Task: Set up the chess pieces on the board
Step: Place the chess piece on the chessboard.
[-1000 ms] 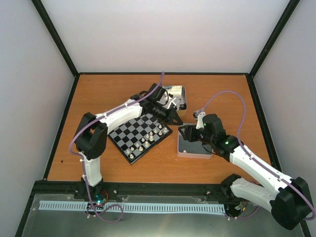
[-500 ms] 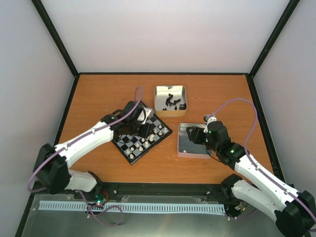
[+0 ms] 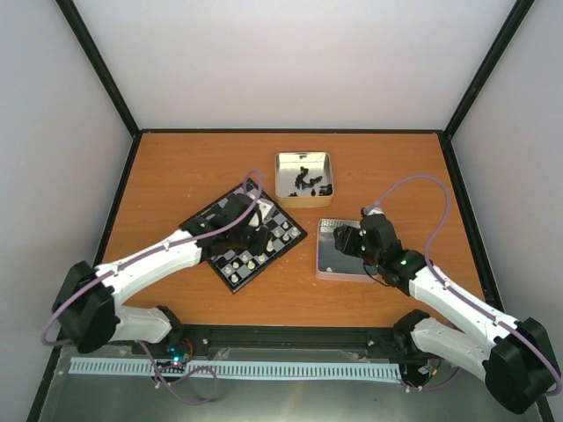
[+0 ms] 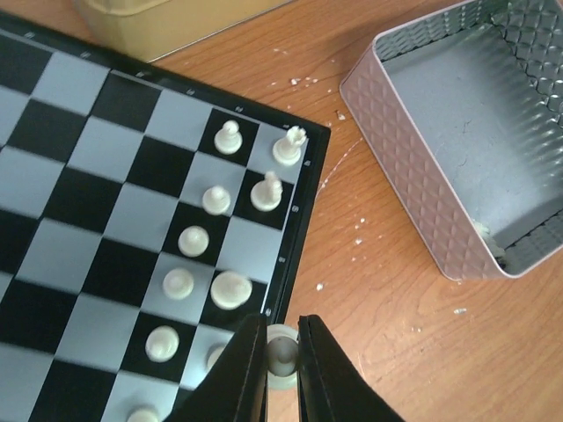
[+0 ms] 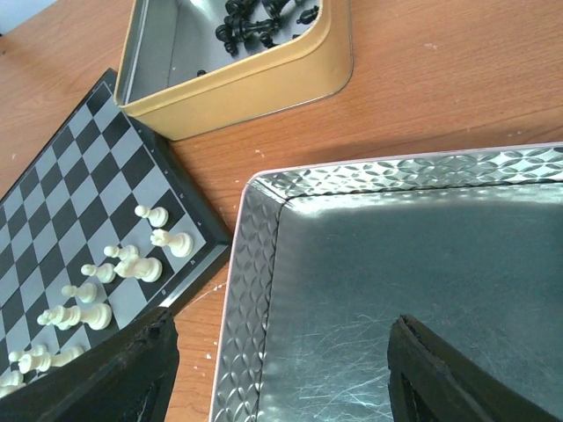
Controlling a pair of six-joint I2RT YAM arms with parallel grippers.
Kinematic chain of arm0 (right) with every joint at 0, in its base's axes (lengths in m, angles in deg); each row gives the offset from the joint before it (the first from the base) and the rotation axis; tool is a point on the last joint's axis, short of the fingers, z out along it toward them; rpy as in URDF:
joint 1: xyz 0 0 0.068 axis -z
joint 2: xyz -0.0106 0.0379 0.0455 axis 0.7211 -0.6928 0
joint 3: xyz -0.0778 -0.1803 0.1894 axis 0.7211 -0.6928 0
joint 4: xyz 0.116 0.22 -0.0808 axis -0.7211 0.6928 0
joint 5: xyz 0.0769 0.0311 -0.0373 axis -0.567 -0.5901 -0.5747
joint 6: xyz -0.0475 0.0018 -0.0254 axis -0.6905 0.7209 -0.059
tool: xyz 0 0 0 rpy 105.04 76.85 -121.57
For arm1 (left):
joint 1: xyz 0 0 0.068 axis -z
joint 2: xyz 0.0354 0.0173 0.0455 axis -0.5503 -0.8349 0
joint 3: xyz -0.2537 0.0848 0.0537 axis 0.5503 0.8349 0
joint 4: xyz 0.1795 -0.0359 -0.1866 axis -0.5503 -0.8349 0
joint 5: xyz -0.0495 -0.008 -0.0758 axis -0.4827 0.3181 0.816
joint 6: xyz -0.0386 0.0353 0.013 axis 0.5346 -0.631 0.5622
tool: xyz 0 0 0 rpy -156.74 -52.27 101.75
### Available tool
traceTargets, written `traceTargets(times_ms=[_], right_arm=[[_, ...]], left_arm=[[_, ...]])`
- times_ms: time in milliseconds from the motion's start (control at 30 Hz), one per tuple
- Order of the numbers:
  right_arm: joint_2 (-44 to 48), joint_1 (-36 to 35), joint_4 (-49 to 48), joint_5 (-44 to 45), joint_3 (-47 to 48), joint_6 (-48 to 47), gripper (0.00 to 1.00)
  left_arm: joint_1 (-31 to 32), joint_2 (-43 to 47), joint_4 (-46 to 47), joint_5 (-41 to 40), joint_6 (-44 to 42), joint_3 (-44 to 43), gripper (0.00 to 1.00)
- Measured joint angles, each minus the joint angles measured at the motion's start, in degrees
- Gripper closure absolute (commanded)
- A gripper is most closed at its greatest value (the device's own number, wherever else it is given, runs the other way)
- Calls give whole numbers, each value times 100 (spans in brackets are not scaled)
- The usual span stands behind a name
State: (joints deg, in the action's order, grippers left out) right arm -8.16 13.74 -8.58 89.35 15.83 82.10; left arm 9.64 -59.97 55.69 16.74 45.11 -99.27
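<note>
A brown wooden desk (image 3: 176, 167) sits between plain white walls. At centre left of the overhead view lies the board (image 4: 88, 158), with cream chess pieces (image 4: 230, 290) standing in two lines along its right-hand edge. In the left wrist view, the left end effector (image 4: 281, 334) is clamped on one cream piece (image 4: 281, 352) at bottom centre. It is held right over the board's black rim, not over a square. Upper centre, a gold tin (image 5: 237, 92) holds black pieces (image 3: 308, 182). To the right, just beside the board, is a silver tin (image 4: 413, 202). Over it hangs the right end effector (image 5: 281, 369), fingers wide apart and gripping nothing.

Let go here, the piece would likely land on the rim and topple onto the desk. The fingers also sit close to the nearest standing pieces, so a sideways move could knock them over.
</note>
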Motion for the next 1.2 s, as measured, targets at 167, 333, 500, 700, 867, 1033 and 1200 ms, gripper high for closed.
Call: traceTargets(times_ms=[167,333,500,700,867,1033,1200], right_arm=[[-37,2,0,83,0,109,34],[-37,7,0,114,-2,243,34],[-37,11,2,153,-13,315,34],[-39,17,7,173,-15,321,34],[-39,22,9,173,-15,319,34],[-39,28,35,170,-15,321,34],[-39,39,46,170,-20,341,34]], left_arm=[[98,-752,466,-26,-352,-219,94],[109,-1169,756,28,-656,-317,93],[111,-1403,984,225,-911,-350,93],[114,-1731,1132,201,-1029,-358,93],[114,-1941,1143,76,-1064,-361,93],[114,-2074,1202,2,-1073,-361,91],[114,-2092,1294,-39,-1073,-358,90]])
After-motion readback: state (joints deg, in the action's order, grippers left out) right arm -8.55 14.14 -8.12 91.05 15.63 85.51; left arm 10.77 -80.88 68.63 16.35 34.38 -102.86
